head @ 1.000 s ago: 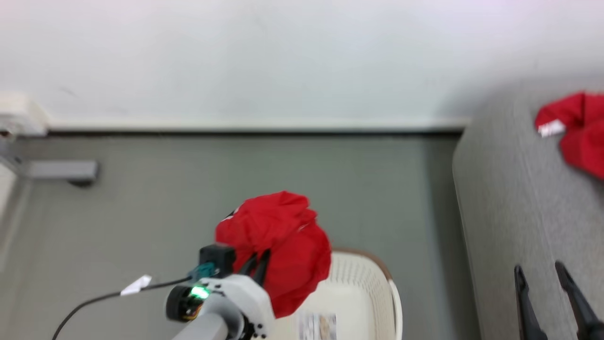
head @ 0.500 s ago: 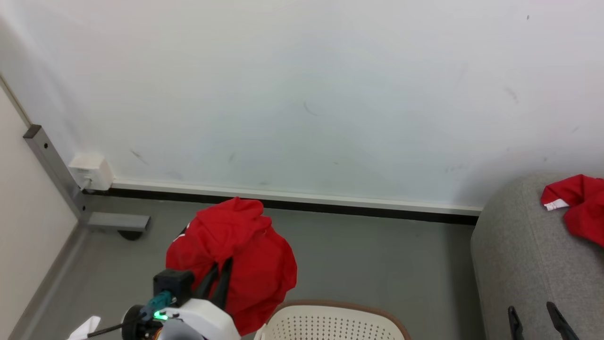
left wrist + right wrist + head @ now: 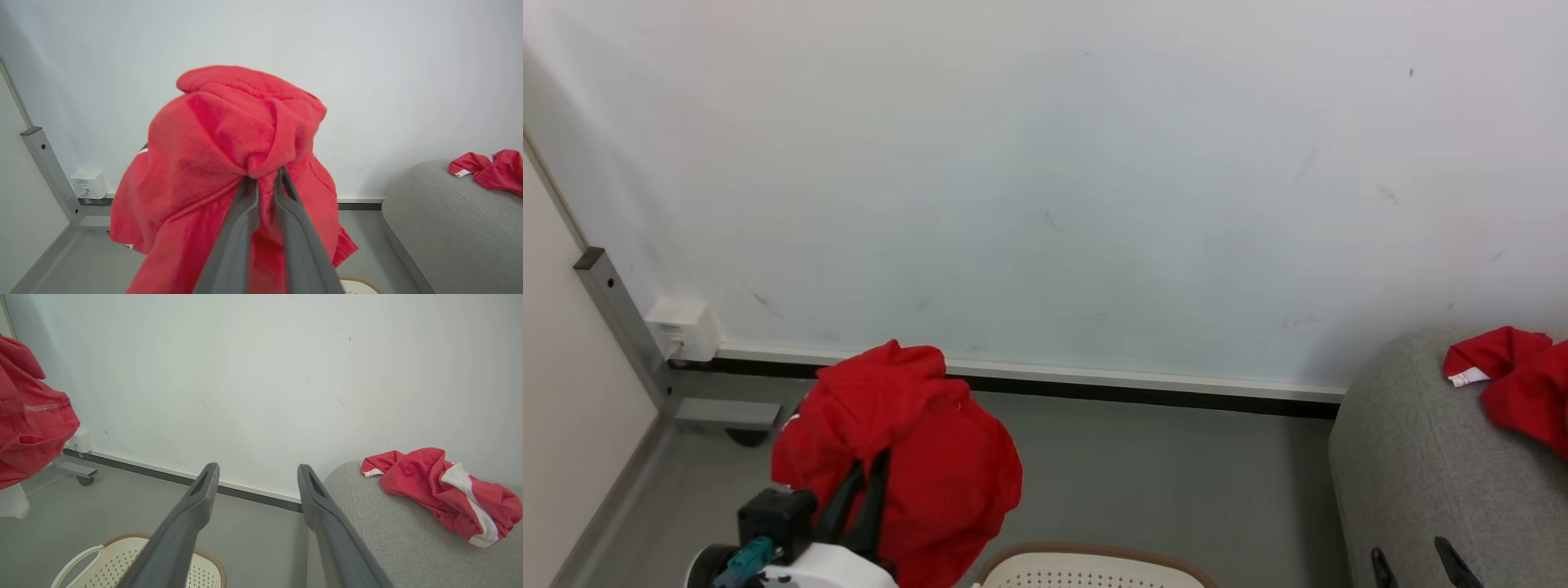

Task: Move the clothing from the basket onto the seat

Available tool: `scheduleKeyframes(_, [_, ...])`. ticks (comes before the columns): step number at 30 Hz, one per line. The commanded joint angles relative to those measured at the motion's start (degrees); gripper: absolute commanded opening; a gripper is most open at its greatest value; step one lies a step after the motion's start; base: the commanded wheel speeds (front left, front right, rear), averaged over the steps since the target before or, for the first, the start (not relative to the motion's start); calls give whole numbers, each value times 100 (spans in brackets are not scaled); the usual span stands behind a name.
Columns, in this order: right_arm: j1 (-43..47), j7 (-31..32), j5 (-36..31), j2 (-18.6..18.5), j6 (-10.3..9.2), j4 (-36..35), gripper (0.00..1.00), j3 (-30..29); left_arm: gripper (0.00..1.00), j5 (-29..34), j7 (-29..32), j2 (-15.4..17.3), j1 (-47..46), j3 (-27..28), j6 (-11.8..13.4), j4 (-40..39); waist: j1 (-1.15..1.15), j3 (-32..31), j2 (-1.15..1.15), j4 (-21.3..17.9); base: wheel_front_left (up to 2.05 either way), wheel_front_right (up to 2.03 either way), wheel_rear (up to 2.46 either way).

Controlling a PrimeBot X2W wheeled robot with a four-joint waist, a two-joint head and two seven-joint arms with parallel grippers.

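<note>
Clothing: one crumpled red garment (image 3: 915, 441) hangs pinched in the left gripper (image 3: 264, 180) over smooth grey floor (image 3: 1168, 482) by the perforated basket (image 3: 110, 565), a second garment (image 3: 421, 484) lies on the woven grey seat (image 3: 388, 547), and the right gripper (image 3: 257, 473) gapes empty.

free: floor (image 3: 1168, 478) between basket (image 3: 1086, 577) and seat (image 3: 1413, 474) | obstacle: wall (image 3: 1045, 163) behind

**Tally by kind**

Red garments: two. There is one bunched garment (image 3: 898, 457) up in the air and one crumpled garment (image 3: 433, 490) with white trim lying on the sofa (image 3: 388, 547). Light grey sofas: one. Cream perforated laundry baskets with a brown rim: one, the laundry basket (image 3: 106, 567). Grippers: two, the left gripper (image 3: 265, 179) and the right gripper (image 3: 257, 468), making four dark fingers in all. At the wall there is one white box (image 3: 684, 327) and one grey metal post (image 3: 621, 318).
</note>
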Motion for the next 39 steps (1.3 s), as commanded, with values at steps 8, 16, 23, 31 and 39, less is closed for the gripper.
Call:
scheduleKeyframes(8, [-87, 4, 153, -119, -15, -142, 100, 290, 0, 61, 152, 157, 159, -26, 138, -480, 1, 5, 0, -60, 0, 0, 0])
scheduleKeyframes(16, [-408, 4, 687, -524, -14, -443, 100, 1355, 0, 187, 355, 154, -67, -355, -119, -941, 1, 10, 0, -147, 0, 0, 0])
scheduleKeyframes(23, [-998, 4, 1584, -1170, -14, -609, 100, 2727, 0, 325, 630, -52, -365, -876, -508, -1237, 1, 28, 0, -183, 0, 0, 0])
scheduleKeyframes(31, [-1801, 71, 2605, -1832, -15, -677, 100, 4037, 0, 470, 794, -470, -744, -1509, -974, -1172, 1, 32, 0, -173, 0, 0, 0])
scheduleKeyframes(39, [-2306, 96, 3300, -2277, -15, -686, 100, 4828, 0, 443, 865, -684, -1009, -1901, -1474, -916, 1, 14, 0, -120, 0, 0, 0])
